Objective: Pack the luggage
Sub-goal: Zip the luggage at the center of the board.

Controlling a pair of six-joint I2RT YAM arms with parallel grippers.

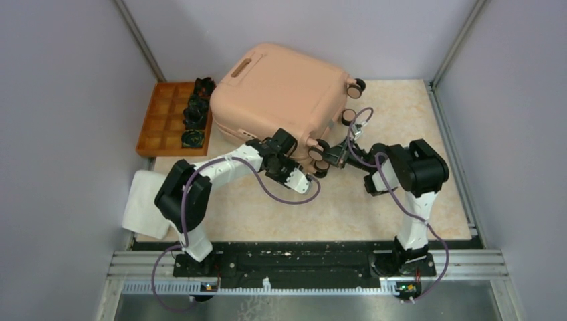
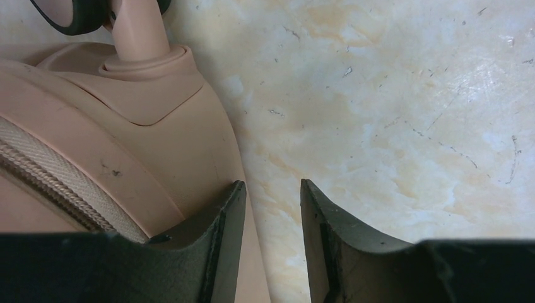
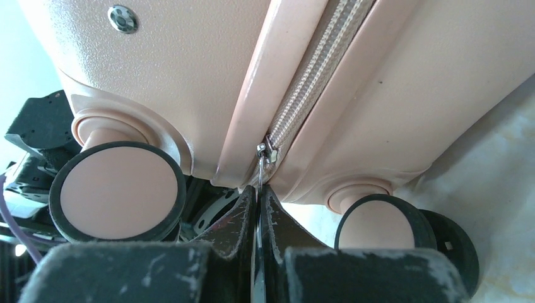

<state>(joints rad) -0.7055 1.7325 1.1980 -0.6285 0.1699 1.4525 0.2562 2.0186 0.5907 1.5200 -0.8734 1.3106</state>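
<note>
Nearest the arm bases the counter [image 1: 281, 214] lay bare, with a white cloth [image 1: 144, 204] at its left edge. Just beyond, the left pincer [image 2: 271, 214] stood with its jaws partly apart at the near side of the luggage [image 1: 281, 93]. One finger was against the rounded shell. The other was over bare counter, and nothing looked clamped between them.

To its right, the right pincer [image 3: 258, 202] was closed tight on the small metal zipper pull [image 3: 260, 165], tucked between two wheels [image 3: 117, 189] on the case's wheeled end.

The luggage itself lay flat and closed on the far half of the counter, handle toward the far left and wheels toward the right. The zipper [image 3: 309, 82] beyond the slider looked meshed. How much of the seam was left to close could not be told.

The step in hand seemed to be zipping the case shut. The next move would call for drawing the pull along the seam and round the curved corner, while the left pincer braced the shell against sliding.

Room was tight at the pull, with a wheel on either side. Open counter lay to the right and near. At far left the case sat just beside an orange tray [image 1: 160, 127], and the back wall was close behind.
</note>
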